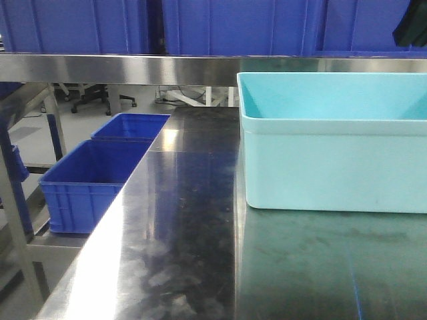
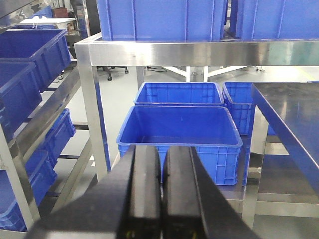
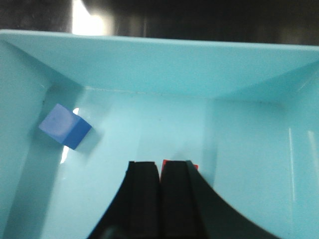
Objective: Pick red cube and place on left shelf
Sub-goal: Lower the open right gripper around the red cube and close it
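Only thin slivers of the red cube (image 3: 195, 167) show in the right wrist view, poking out past the right fingertip on the floor of the light teal bin (image 3: 159, 64). My right gripper (image 3: 159, 164) is shut, its fingers pressed together over the cube and hiding most of it. The left gripper (image 2: 163, 148) is shut with nothing in it, out beyond the table's left side. The left shelf (image 2: 47, 112), a slanted steel rack holding blue crates (image 2: 30, 55), runs along the left of the left wrist view.
A blue cube (image 3: 65, 127) lies in the teal bin's left corner. The bin (image 1: 333, 167) stands on the steel table (image 1: 180, 233). Two blue crates (image 2: 179, 129) sit low beside the table's left edge. A steel rail (image 1: 133, 67) with more blue crates crosses behind the table.
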